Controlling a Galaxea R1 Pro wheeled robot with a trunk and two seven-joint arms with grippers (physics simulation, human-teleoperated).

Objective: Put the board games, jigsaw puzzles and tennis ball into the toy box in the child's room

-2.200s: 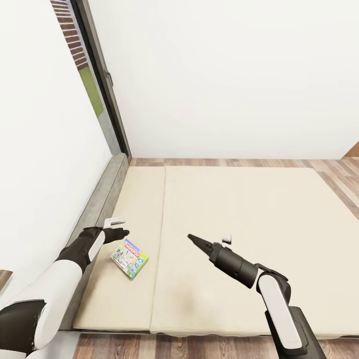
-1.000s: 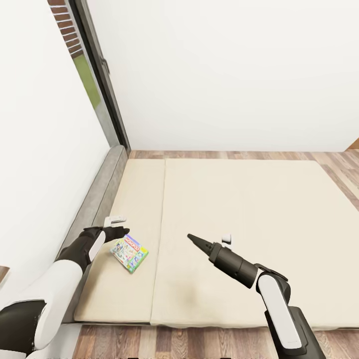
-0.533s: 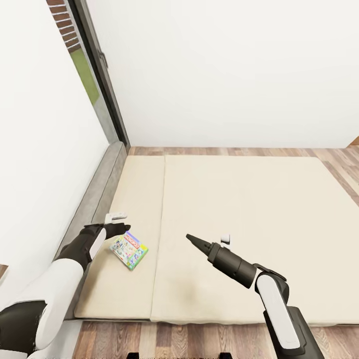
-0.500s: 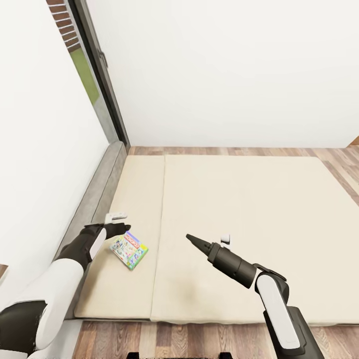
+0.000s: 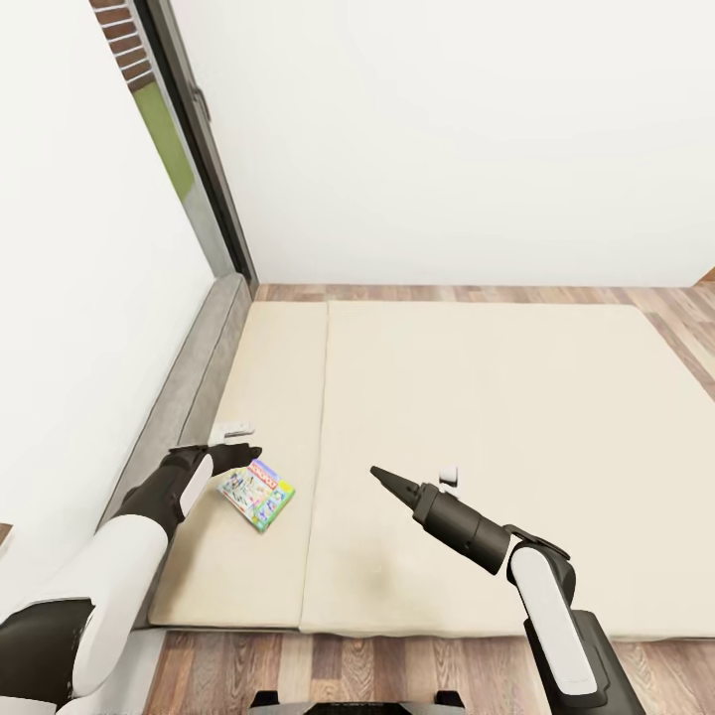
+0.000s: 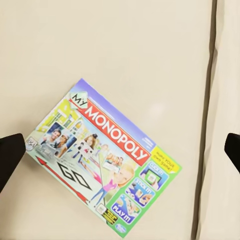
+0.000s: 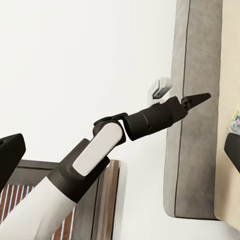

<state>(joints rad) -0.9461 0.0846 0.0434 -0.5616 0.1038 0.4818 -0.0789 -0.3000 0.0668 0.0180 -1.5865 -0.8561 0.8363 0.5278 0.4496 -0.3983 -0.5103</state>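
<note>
A white-green board game [image 5: 257, 496] with a red Monopoly logo lay flat on the narrow left strip of the beige bed [image 5: 477, 397], close to the seam between the two mattress sections and turned at an angle to it. In the left wrist view the same box [image 6: 102, 157] sat between the two dark fingertips [image 6: 10, 155] at the frame's edges, lid up, with bare mattress all around it.

The left gripper [image 5: 236, 452] hovered just beside the box's upper-left corner, near the grey bed frame [image 5: 189, 387]. Its fingers stood wide apart — open, holding nothing. From the right wrist camera this gripper [image 7: 192, 100] appeared as a dark pointed tip against the grey frame, with a small white part next to it.

The right gripper [image 5: 382, 477] was held out over the wide mattress section, well apart from the game. In the right wrist view its two dark fingertips [image 7: 11, 150] sat at opposite edges — spread open and empty.

Wooden floor [image 5: 397, 675] showed along the near edge of the bed, and a window frame [image 5: 204, 149] stood at the head of it.
</note>
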